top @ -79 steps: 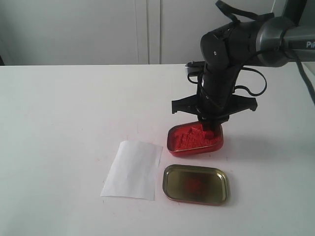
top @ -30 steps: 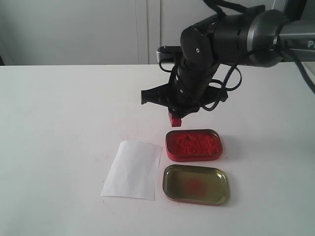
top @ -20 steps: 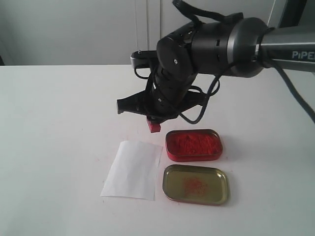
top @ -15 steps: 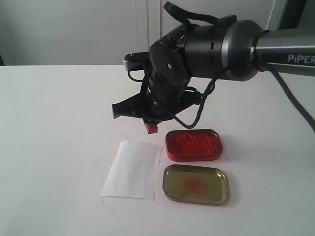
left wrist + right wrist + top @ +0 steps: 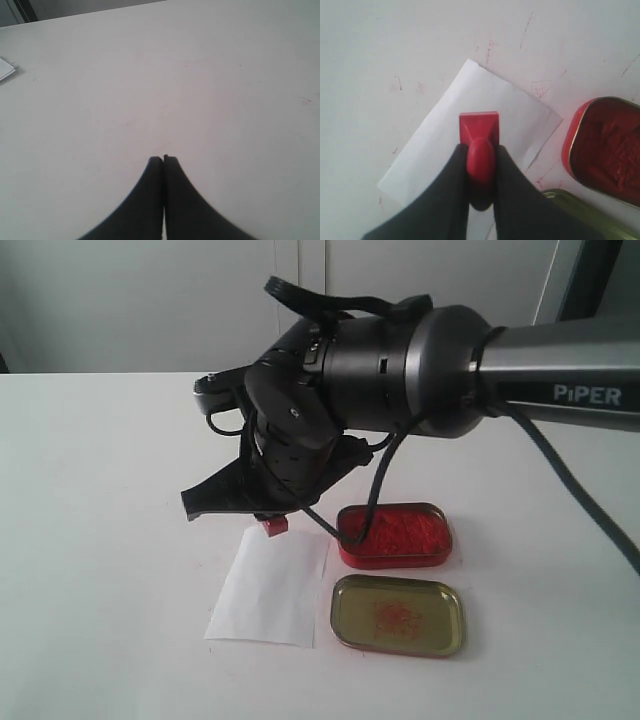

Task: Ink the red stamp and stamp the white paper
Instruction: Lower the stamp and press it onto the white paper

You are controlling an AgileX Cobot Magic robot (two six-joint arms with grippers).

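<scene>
My right gripper [image 5: 480, 150] is shut on the handle of the red stamp [image 5: 479, 129], holding it base down above the white paper [image 5: 445, 145]. In the exterior view the red stamp [image 5: 275, 525] hangs just over the far edge of the white paper [image 5: 270, 585], under my right gripper [image 5: 272, 514]. The paper looks plain, with no imprint showing. My left gripper [image 5: 163, 159] is shut with nothing in it, over bare tabletop; it is out of the exterior view.
The red-filled ink tin [image 5: 394, 534] sits right of the paper, its brass lid [image 5: 398, 614] in front of it. Both also show in the right wrist view: ink tin [image 5: 605, 145], lid [image 5: 585, 215]. Faint red marks dot the tabletop [image 5: 380, 60].
My right arm has lifted the stamp out of the ink tin and carried it left, from above the tin to above the paper's far edge.
</scene>
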